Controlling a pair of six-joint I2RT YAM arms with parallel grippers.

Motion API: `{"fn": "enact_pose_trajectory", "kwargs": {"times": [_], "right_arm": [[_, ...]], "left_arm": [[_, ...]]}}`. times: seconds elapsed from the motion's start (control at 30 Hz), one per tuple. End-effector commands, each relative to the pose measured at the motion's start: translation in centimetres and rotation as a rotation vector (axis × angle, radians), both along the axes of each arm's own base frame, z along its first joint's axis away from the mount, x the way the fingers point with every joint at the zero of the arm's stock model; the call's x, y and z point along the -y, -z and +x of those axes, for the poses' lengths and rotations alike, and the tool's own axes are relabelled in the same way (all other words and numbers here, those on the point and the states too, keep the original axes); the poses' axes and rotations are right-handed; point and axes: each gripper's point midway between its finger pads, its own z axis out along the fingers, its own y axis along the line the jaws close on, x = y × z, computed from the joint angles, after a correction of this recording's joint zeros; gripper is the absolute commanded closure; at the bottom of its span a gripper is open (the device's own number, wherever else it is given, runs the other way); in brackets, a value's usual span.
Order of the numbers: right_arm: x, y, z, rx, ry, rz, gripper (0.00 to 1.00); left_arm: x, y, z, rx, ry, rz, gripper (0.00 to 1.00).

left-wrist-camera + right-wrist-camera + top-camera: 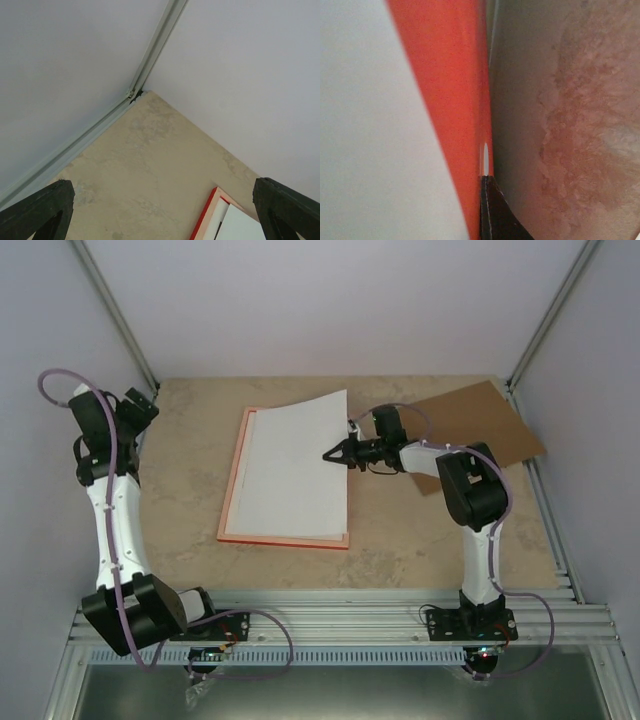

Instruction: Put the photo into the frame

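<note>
The frame (232, 490) lies flat at mid-table with its pale orange-pink side up. The photo (300, 460) rests over it white back up, its right edge raised and its far right corner lifted. My right gripper (335, 453) is shut on that right edge. In the right wrist view the photo's thin edge (484, 155) runs into the closed black fingertips (490, 210), with its red-orange face (455, 100) beside them. My left gripper (140, 405) hangs open at the far left, apart from everything. Its view catches a frame corner (204, 220) and a photo corner (242, 225).
A brown cardboard backing board (480, 425) lies at the back right, partly under the right arm. White walls with metal rails close in the table on the left, back and right. Stone-patterned tabletop (180, 460) shows left of the frame.
</note>
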Motion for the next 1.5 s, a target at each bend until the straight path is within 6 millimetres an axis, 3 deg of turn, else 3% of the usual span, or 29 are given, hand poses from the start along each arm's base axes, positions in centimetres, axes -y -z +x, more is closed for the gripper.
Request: {"fn": "enact_pose_trajectory", "kwargs": {"times": [0.0,0.3,0.43,0.67,0.87,1.07,1.23,1.37,1.47], "right_arm": [[-0.3,0.8,-0.4,-0.102,0.016,0.044,0.99],[-1.4,1.9,-1.4,-0.147,-0.008,0.054,0.99],[-2.1,1.2,-1.0,-0.102,-0.028,0.085,1.0],[-2.3,-3.6,-0.2,0.123,-0.106,0.137,0.99],[-2.5,-9.0,-1.9,0.225,-0.181,0.252,0.99],[-5.9,-14.5,-3.0,0.289,-0.23,0.369,0.99],[-8.7,-16.9,-2.2,0.289,-0.216,0.437,0.99],[-10.7,-15.9,-2.6,0.224,-0.217,0.439,1.0],[-10.9,-13.2,-2.3,0.156,-0.201,0.407,0.99]], "left_arm": [[-0.2,0.2,0.5,0.005,0.009,0.004,0.0],[-0.3,1.5,1.0,-0.02,0.014,-0.011,0.01],[-0.3,1.8,1.2,-0.023,0.021,-0.016,0.01],[-0.3,2.1,1.6,-0.029,0.027,-0.023,0.01],[-0.7,1.7,2.1,-0.02,0.017,-0.02,0.01],[-1.4,-0.2,2.6,0.011,-0.004,0.018,0.01],[-2.3,-3.2,2.6,0.053,-0.038,0.086,0.01],[-3.5,-5.4,2.2,0.08,-0.088,0.139,0.01],[-3.8,-6.0,2.0,0.092,-0.099,0.139,0.01]]}}
